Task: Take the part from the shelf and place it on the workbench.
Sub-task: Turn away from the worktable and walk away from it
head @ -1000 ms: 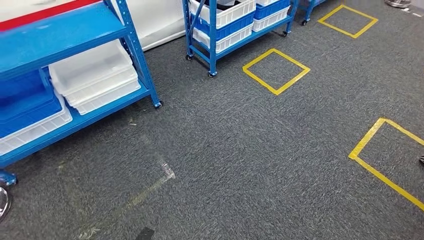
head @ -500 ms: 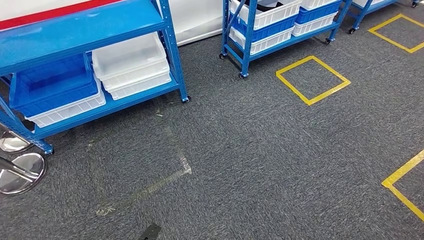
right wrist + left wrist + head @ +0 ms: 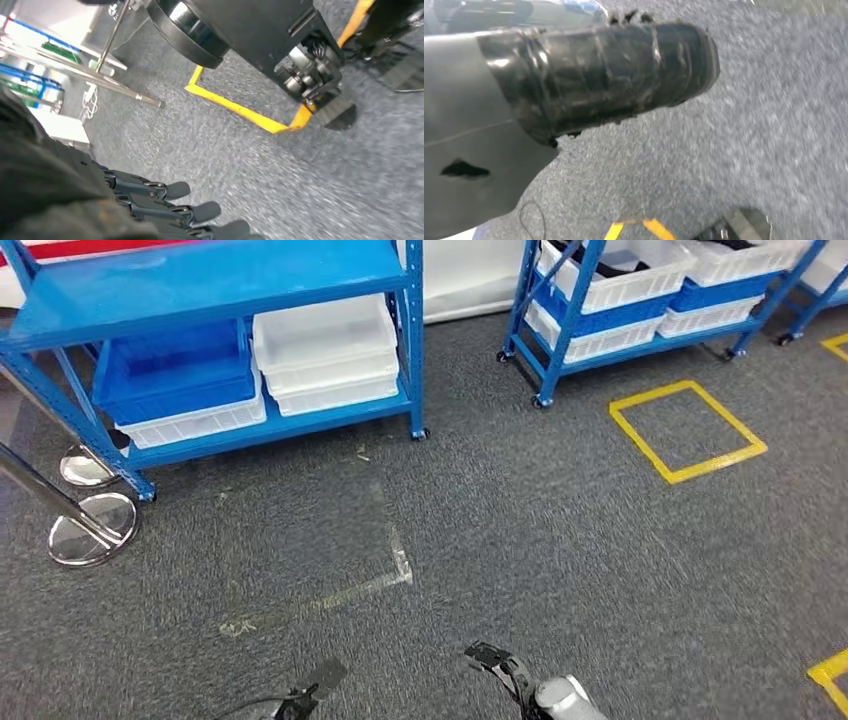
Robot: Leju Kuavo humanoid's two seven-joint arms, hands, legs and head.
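A blue shelf (image 3: 200, 285) stands at the far left, with stacked white bins (image 3: 325, 350) and a blue bin (image 3: 175, 375) on its lower level. A second blue shelf (image 3: 560, 330) on wheels at the far right carries white and blue bins; dark items lie in its top white bin (image 3: 640, 270), too small to make out. My left hand (image 3: 300, 702) and right hand (image 3: 505, 665) hang low over the grey carpet. The left thumb (image 3: 614, 75), wrapped in black tape, holds nothing. The right fingers (image 3: 165, 200) are stretched out with nothing in them.
Two shiny round post bases (image 3: 92, 530) with a slanted pole stand by the left shelf's front corner. A yellow taped square (image 3: 688, 430) marks the carpet at the right, and worn pale tape lines (image 3: 350, 590) cross the middle. Yellow floor tape (image 3: 240, 112) shows below my right hand.
The camera has turned: the shelves and the yellow square have slid to the right in the picture, and the post bases have come in. Both hands now show at the lower edge.
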